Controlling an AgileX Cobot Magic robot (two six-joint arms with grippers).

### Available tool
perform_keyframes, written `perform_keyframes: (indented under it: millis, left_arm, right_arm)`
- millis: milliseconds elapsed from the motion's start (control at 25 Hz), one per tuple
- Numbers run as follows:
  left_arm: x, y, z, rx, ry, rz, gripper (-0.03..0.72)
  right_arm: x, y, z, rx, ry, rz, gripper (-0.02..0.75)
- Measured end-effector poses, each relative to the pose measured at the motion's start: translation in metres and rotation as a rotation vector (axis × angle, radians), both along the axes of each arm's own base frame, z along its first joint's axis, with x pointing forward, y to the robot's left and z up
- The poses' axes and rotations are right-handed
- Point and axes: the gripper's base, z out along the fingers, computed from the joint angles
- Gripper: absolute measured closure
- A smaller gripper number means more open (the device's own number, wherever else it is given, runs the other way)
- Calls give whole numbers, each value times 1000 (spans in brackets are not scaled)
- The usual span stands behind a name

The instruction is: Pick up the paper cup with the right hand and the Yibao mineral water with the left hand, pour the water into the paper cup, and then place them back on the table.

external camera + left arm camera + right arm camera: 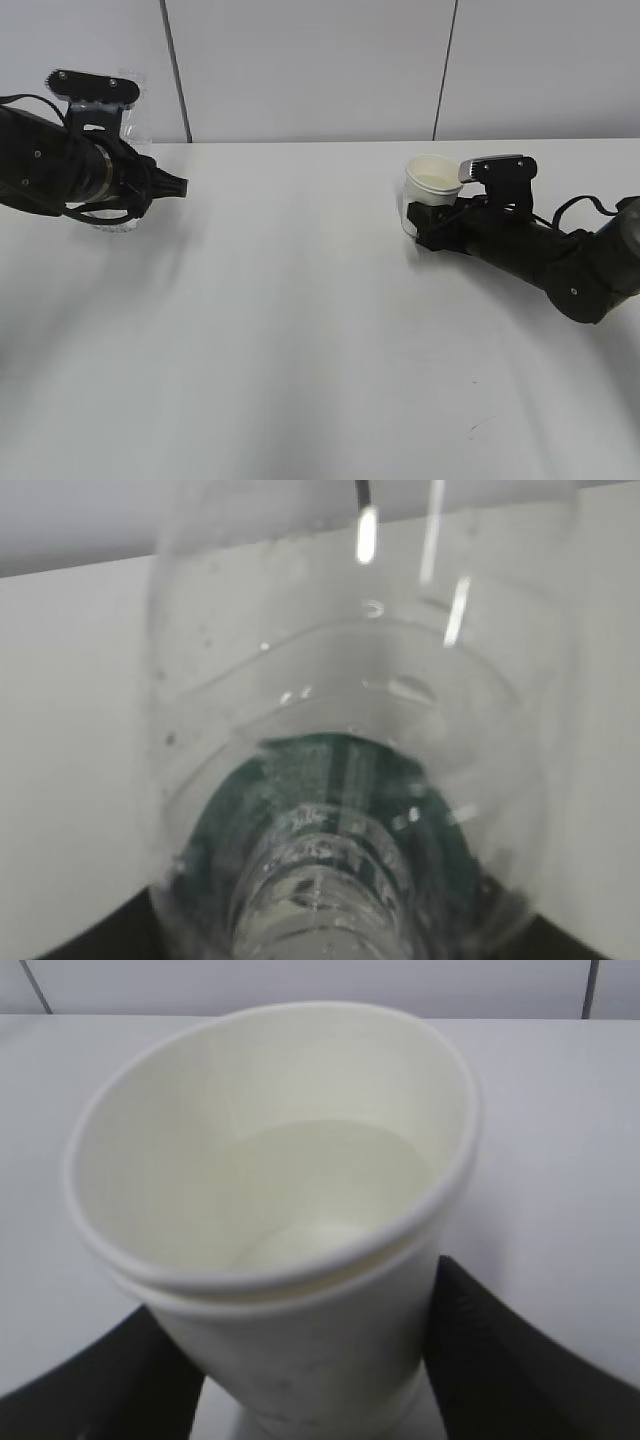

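Observation:
The paper cup (430,188) is off-white and sits between the black fingers of my right gripper (424,216), low over the table (300,320) at the right and tilted slightly. In the right wrist view the cup (280,1210) fills the frame, with clear water (330,1175) in its bottom and a black finger (505,1360) on each side. My left gripper (128,160) is at the far left, raised, shut on the clear Yibao bottle (128,95). In the left wrist view the bottle (360,730) fills the frame, ribbed neck nearest and the green label (250,810) seen through the plastic.
A pale wall with dark vertical seams (175,70) stands behind the table's far edge. A small dark scuff mark (478,425) lies on the table at the front right. The right arm's cable (580,205) loops above its wrist.

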Motion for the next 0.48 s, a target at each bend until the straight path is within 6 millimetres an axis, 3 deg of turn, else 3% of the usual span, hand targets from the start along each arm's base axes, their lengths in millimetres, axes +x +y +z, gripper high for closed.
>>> perform_keyframes:
  millis: [240,480]
  left_arm:
    - [0,0,0,0,0,0,377]
    - [0,0,0,0,0,0,377]
  right_arm:
    - [0,0,0,0,0,0,134]
    - [-3,0,-3,-1,13,0,119]
